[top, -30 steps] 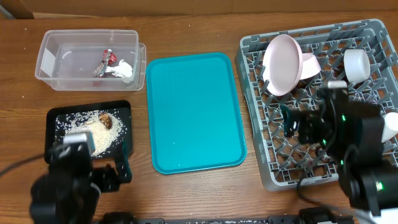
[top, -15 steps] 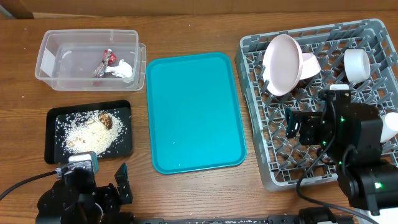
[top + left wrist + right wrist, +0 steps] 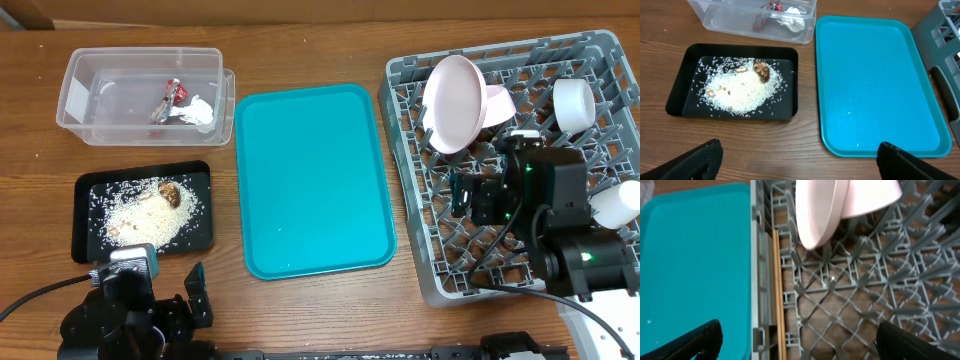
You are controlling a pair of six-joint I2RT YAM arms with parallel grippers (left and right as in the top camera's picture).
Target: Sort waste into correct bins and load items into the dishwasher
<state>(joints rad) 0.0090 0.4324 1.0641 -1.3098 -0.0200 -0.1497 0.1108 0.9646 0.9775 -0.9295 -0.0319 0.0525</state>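
The clear tub [image 3: 90,100] holds the red-and-white wrapper [image 3: 170,98] and the white tissue [image 3: 202,112]. The black tray [image 3: 85,215] holds rice [image 3: 740,90] and a brown scrap [image 3: 762,71]. The grey dish rack [image 3: 600,55] holds the plate [image 3: 452,105], a bowl [image 3: 498,103] and a cup [image 3: 574,103]. Chopsticks [image 3: 777,290] lie along its left wall. My left gripper [image 3: 800,160] is open and empty over bare wood in front of the black tray. My right gripper [image 3: 797,340] is open and empty above the rack floor, near the chopsticks.
The teal serving tray [image 3: 310,180] lies between the bins and the rack. Another white rounded item [image 3: 618,203] sits at the rack's right side. The rack's pegs stand all round my right gripper. The table's front edge is close behind my left arm.
My left arm pulled back from over the black tray toward the front edge, then stayed still. My right arm moved slightly lower over the rack.
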